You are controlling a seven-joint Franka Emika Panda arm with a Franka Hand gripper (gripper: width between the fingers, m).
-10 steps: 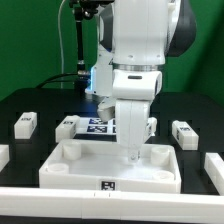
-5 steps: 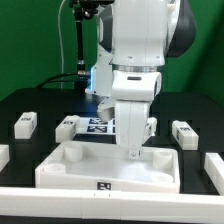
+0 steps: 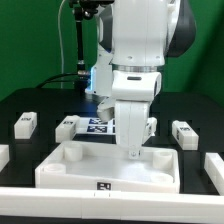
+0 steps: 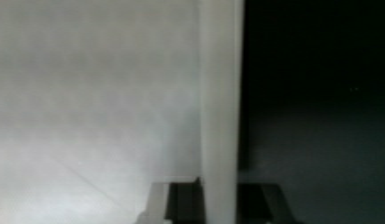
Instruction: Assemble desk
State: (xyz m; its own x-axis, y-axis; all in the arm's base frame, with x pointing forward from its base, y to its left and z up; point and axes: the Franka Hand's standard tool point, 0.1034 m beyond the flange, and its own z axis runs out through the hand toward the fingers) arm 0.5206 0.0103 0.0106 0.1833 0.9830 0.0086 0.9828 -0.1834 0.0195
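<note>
Nothing has been shifted since half a second ago: jaws, grip unreadable, are set low into the panel (image 3: 70,175) beneath them. Panel positioning is judged underway; a leg (image 3: 183,132) beside them needs fetching next.

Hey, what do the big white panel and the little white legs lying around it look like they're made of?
The desk panel looks like matte white moulded plastic: even colour, rounded rim and corner sockets, no sharp glints. The legs look like the same plastic. Their black-and-white tags are probably stickers, but they are too small to confirm.
</note>
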